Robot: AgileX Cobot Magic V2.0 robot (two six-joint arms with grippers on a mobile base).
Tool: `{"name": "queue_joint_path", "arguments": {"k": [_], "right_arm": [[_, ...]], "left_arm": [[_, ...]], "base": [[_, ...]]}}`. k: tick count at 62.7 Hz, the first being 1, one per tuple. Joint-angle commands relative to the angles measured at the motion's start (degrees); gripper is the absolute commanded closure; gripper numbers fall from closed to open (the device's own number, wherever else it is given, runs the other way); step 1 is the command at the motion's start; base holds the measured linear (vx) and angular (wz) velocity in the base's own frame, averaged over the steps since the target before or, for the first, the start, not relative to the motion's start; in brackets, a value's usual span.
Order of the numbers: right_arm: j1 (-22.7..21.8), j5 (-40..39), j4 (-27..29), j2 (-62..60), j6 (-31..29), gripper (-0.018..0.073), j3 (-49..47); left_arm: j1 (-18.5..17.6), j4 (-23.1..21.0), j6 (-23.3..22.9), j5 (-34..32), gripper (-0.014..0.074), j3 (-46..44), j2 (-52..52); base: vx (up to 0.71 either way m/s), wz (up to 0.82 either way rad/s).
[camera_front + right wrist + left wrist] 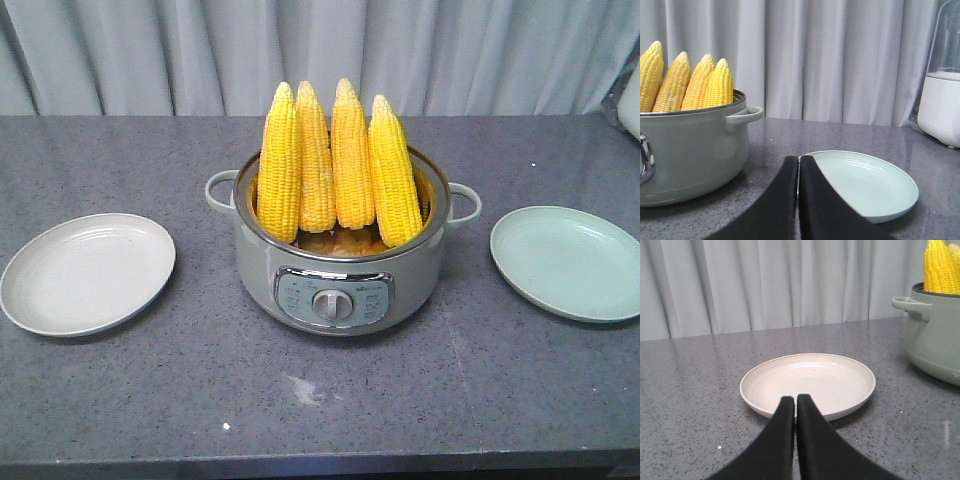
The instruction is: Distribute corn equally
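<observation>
- Front: four corn cobs stand upright in the electric cooking pot at the centre of the table. A cream plate lies at 9 o'clock and a green plate at 3.
- Left wrist: the left pincer has its tips together, at the cream plate's near rim.
- Right wrist: the right pincer has its tips together, before the green plate.

Front view: taken from above the near edge of the table, angled down toward the curtain, with the pot centred at middle distance.

Left wrist view: set low and close, left of the pot, faced toward the curtain across the cream plate.

Right wrist view: set likewise right of the pot, across the green plate.

The pot and its corn are shared by all three views.
</observation>
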Motion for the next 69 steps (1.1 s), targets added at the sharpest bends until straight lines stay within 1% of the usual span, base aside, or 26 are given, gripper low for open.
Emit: {"name": "queue_joint_path", "arguments": {"k": [1, 23, 27, 30, 32, 33, 38, 41, 42, 44, 45, 50, 62, 64, 69], "right_arm": [[0.02, -4.54, -0.43, -0.29, -0.19, 0.0564, 0.43], [0.02, -4.60, -0.27, -0.24, 0.25, 0.0564, 0.43], [0.02, -5.07, 2.25, -0.24, 4.40, 0.0564, 0.43], [0.02, -5.60, 6.92, -0.24, 10.25, 0.0564, 0.43], [0.02, -5.83, 9.48, -0.24, 13.58, 0.0564, 0.43], [0.02, -5.88, 11.50, -0.24, 16.15, 0.0564, 0.43], [0.02, -5.88, 19.34, -0.24, 25.83, 0.0564, 0.43], [0.02, -5.88, 23.09, -0.24, 30.04, 0.0564, 0.43], [0.02, -5.88, 23.98, -0.24, 31.36, 0.0564, 0.43], [0.02, -5.88, 25.83, -0.24, 32.91, 0.0564, 0.43], [0.02, -5.88, 26.48, -0.24, 33.29, 0.0564, 0.43], [0.02, -5.88, 28.73, -0.24, 33.90, 0.0564, 0.43], [0.02, -6.05, 28.74, -0.24, 34.15, 0.0564, 0.43], [0.02, -6.17, 28.86, -0.24, 34.43, 0.0564, 0.43], [0.02, -6.55, 29.65, -0.24, 34.69, 0.0564, 0.43]], "left_arm": [[0.01, -0.13, -0.49, -3.94, 0.0603, 0.17, -0.96], [0.01, -0.13, -0.49, -3.94, 0.0603, 0.17, -0.96], [0.01, -0.23, -0.63, -4.80, 0.0603, 0.17, -0.96], [0.01, -0.38, -1.13, -4.96, 0.0603, 0.17, -0.96], [0.01, -0.79, -2.54, -4.86, 0.0603, 0.06, -0.96], [0.01, -1.16, -3.69, -4.91, 0.0603, 0.07, -0.96], [0.01, -5.40, -9.79, -4.95, 0.0603, -0.20, -0.96], [0.01, -8.01, -14.13, -5.12, 0.0603, -0.20, -0.96], [0.01, -9.50, -16.22, -5.22, 0.0603, -0.20, -0.96], [0.01, -11.43, -18.28, -5.22, 0.0603, -0.20, -0.96], [0.01, -12.62, -20.73, -5.26, 0.0603, -0.20, -0.96], [0.01, -15.51, -26.19, -5.35, 0.0603, -0.20, -0.96], [0.01, -18.82, -33.99, -6.65, 0.0603, -0.20, -0.96], [0.01, -20.04, -35.88, -7.82, 0.0603, -0.20, -0.96], [0.01, -24.68, -40.95, -10.96, 0.0603, -0.20, -0.96]], "base": [[0.00, 0.00], [0.00, 0.00], [0.00, 0.00], [0.00, 0.00], [0.00, 0.00], [0.00, 0.00], [0.00, 0.00], [0.00, 0.00], [0.00, 0.00], [0.00, 0.00], [0.00, 0.00], [0.00, 0.00], [0.00, 0.00], [0.00, 0.00], [0.00, 0.00]]}}
